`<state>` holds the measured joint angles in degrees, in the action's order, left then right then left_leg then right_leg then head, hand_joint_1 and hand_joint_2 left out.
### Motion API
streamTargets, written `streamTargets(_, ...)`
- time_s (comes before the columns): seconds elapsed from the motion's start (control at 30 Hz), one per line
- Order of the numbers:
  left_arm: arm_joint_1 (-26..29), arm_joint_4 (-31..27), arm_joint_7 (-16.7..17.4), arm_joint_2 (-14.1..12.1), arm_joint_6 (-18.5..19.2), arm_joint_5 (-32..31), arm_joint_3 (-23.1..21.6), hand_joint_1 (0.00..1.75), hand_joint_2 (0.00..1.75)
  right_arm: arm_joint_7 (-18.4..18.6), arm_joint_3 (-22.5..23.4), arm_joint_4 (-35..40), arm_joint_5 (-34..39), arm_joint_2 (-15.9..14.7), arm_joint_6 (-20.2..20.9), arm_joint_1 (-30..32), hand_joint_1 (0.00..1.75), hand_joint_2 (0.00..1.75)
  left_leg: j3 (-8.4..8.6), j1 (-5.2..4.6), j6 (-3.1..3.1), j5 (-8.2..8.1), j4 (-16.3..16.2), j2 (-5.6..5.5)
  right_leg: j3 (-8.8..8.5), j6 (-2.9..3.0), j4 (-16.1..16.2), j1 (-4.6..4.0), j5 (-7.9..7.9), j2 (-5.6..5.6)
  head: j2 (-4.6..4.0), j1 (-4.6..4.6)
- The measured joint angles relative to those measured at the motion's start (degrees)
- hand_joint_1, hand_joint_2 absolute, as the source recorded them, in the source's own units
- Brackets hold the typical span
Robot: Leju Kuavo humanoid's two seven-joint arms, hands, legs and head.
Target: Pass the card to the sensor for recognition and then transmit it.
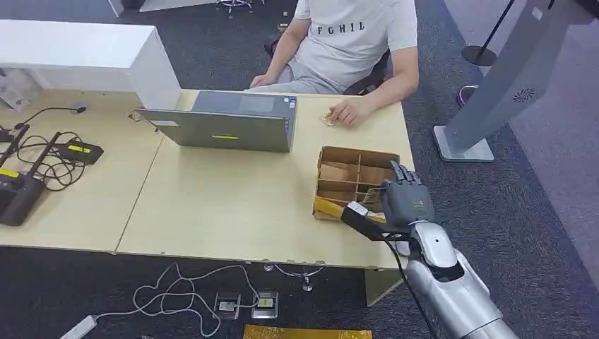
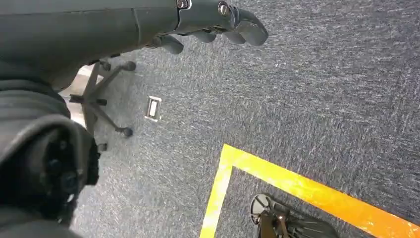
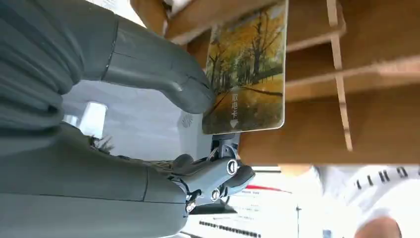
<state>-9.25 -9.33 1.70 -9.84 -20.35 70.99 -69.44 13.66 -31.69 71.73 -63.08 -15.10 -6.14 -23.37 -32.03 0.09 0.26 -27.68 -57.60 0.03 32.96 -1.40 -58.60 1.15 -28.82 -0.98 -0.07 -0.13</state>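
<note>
Right hand: the right hand (image 1: 405,201) is seen over the near right corner of the cardboard box (image 1: 355,182), at about 4 o'clock on the desk (image 1: 212,205); in the right wrist view the thumb is pressed on the face of the card (image 3: 247,74), so the card is judged held between thumb and fingers
Card: printed with yellow autumn trees; it is seen standing against the box dividers, whether already lifted free of its slot cannot be told
Left hand: the left hand (image 2: 218,22) is hung over the carpet, nothing in it, fingers open and nearly straight
Step in hand: withdrawal of the card from the box, judged early in the task
Sensor: not identified with certainty; the grey stand (image 1: 494,92) at 2 o'clock is only a candidate
Technique: the card should be drawn straight out along the dividers, thumb pressure kept even, no twist until the edge is clear
Risk: a thin card may slip or snag on cardboard
Nearby: a person's hand (image 1: 350,111) is rested at 12 o'clock beside a laptop (image 1: 226,121)
</note>
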Motion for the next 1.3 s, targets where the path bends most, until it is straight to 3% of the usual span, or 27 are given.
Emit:
streamTargets(0.43,0.0,0.0,-0.3,0.0,0.0,-0.6,-0.1,0.0,0.0,-3.1,5.8,5.7,-2.2,0.0,-2.1,-4.8,1.75,1.75,0.01,0.0,0.0,0.0,0.0,0.0,0.01,0.0,0.0,0.0,0.0,0.03,0.0,0.02)
streamTargets(0.73,0.0,0.0,-0.8,0.1,0.1,-0.6,-0.3,0.0,0.0,-4.4,7.8,5.8,-2.2,0.2,-4.0,-8.4,1.75,1.75,-0.01,0.0,-0.01,0.01,0.0,0.0,0.0,0.0,0.0,0.0,0.0,-0.01,0.0,0.02)
streamTargets(1.1,-0.2,0.0,-1.3,0.1,0.7,-0.8,-0.9,0.0,0.0,-10.0,8.1,-2.2,-1.6,2.2,-17.0,-11.4,1.75,1.75,-0.02,0.02,-0.01,0.0,0.0,0.01,0.02,0.0,0.0,-0.02,0.0,0.01,0.0,0.0)
streamTargets(1.3,-0.3,0.0,-1.4,0.3,0.6,-1.3,-1.0,0.0,0.0,-11.5,8.1,-10.4,-1.4,4.0,-20.7,-13.5,1.75,1.75,-0.07,0.04,-0.02,0.01,0.0,-0.07,0.02,0.0,0.0,-0.04,0.0,-0.03,0.02,0.02)
